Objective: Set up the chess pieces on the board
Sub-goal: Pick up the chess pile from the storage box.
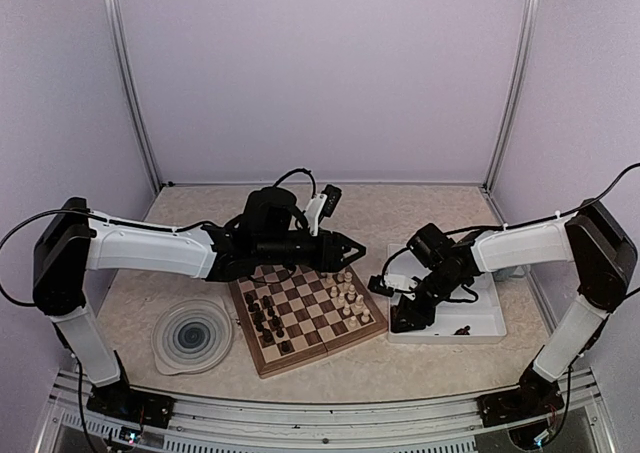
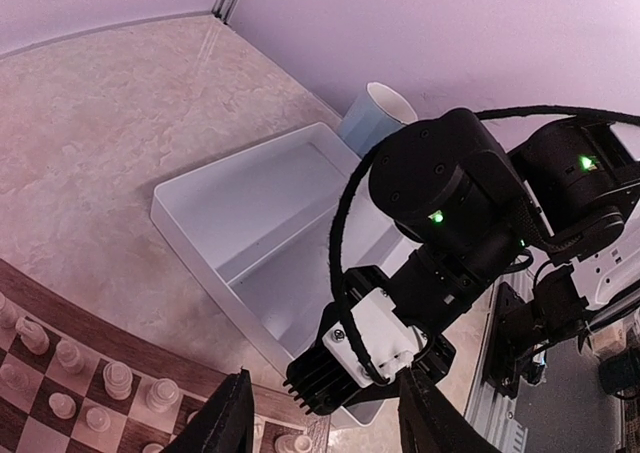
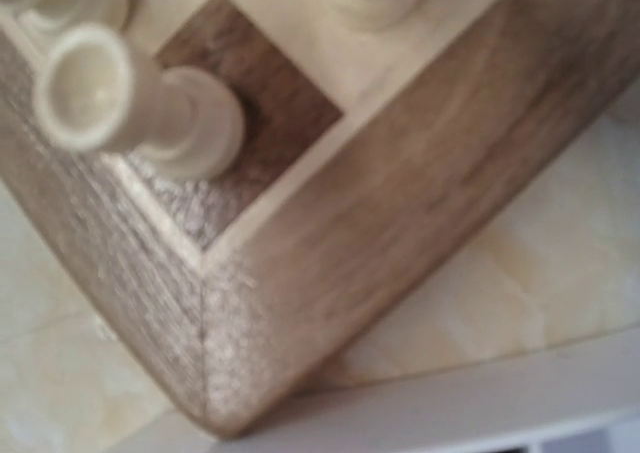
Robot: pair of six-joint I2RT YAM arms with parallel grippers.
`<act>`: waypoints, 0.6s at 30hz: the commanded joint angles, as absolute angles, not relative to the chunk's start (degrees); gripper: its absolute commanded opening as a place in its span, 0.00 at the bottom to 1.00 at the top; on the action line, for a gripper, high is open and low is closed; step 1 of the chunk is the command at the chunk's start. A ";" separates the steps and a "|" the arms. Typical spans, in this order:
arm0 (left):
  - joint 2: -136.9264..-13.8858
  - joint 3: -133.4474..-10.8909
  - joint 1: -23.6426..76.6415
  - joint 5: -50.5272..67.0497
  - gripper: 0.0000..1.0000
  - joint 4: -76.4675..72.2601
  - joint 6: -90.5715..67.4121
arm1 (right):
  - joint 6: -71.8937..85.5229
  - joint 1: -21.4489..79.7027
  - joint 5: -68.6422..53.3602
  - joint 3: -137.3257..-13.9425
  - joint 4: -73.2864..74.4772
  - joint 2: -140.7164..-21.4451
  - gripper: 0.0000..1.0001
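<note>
The chess pieces (image 1: 345,295) are small turned wood, probably light, stiff and quick to topple, so each is best pinched from above around its narrow stem. Cream ones fill the right side of the board (image 1: 318,349) and dark ones its left. A few stray dark pieces (image 1: 462,330) lie in the white tray (image 1: 485,308) just right of the board, while the plate (image 1: 193,335) to its left shows nothing inside. The left end effector (image 2: 325,428) hangs over the board's far edge, half-spread around nothing, and I cannot tell how the right end effector (image 1: 408,316), between board and tray, stands.

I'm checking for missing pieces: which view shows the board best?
Top external: nearly the whole board is visible there. Left wrist catches only one edge with cream pieces; right wrist shows just one blurred corner.
</note>
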State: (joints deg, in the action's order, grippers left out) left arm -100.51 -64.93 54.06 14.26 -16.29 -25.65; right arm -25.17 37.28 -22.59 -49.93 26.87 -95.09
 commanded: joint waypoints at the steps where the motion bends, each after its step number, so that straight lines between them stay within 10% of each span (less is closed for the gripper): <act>1: -98.76 -63.93 54.40 13.51 0.50 -16.40 -25.30 | -23.37 37.68 -21.36 -50.03 22.74 -95.13 0.38; 18: -101.07 -63.91 54.93 15.56 0.50 -16.50 -26.00 | -27.95 35.33 -21.42 -47.26 23.83 -84.57 0.16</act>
State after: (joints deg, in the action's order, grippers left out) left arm -100.49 -63.79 54.59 14.31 -16.23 -25.69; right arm -25.80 35.68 -20.56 -47.42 24.08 -88.77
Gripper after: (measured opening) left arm 0.500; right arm 0.164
